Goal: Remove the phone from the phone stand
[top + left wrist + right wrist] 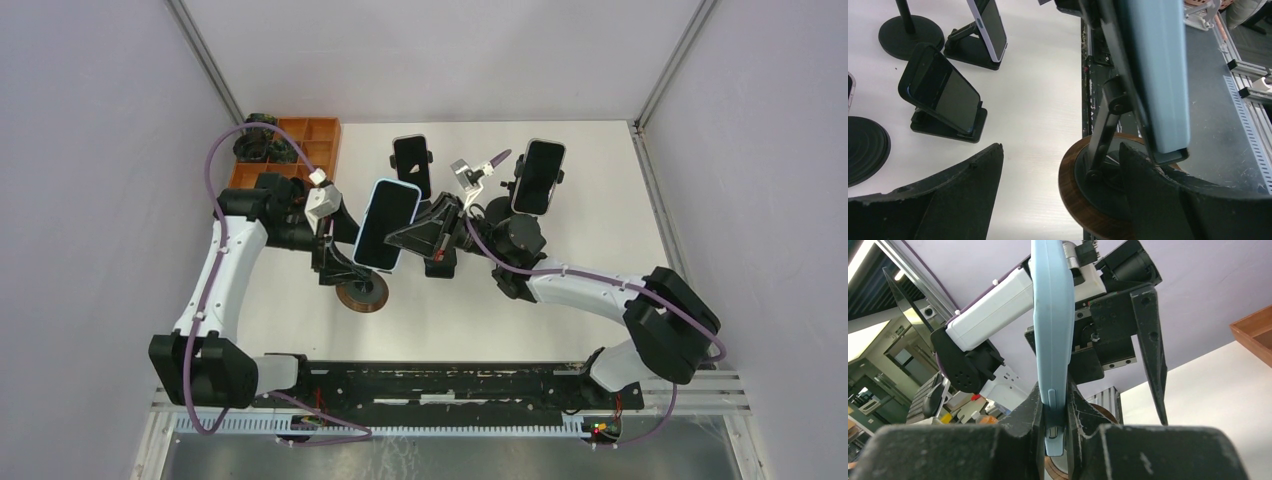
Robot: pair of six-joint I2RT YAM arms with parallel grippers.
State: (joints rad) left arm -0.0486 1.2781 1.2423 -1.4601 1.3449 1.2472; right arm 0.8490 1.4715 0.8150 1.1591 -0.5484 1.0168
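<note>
A phone (385, 222) in a light blue case leans on a phone stand with a round wood-rimmed base (362, 292). In the left wrist view its lower end (1160, 100) sits in the stand's cradle. My right gripper (425, 236) is shut on the phone's right edge; the right wrist view shows the pale blue edge (1050, 340) pinched between both jaws (1054, 412). My left gripper (1060, 165) is open low over the wooden base (1083, 200), with the stand's stem (1103, 135) between its fingers, close to the right one (1158, 195).
Two more dark phones stand on black stands behind (411, 162) and to the right (540, 175). An orange compartment box (300, 145) sits at the back left. In the left wrist view, black stand bases (910, 30) (863, 150) lie to the left.
</note>
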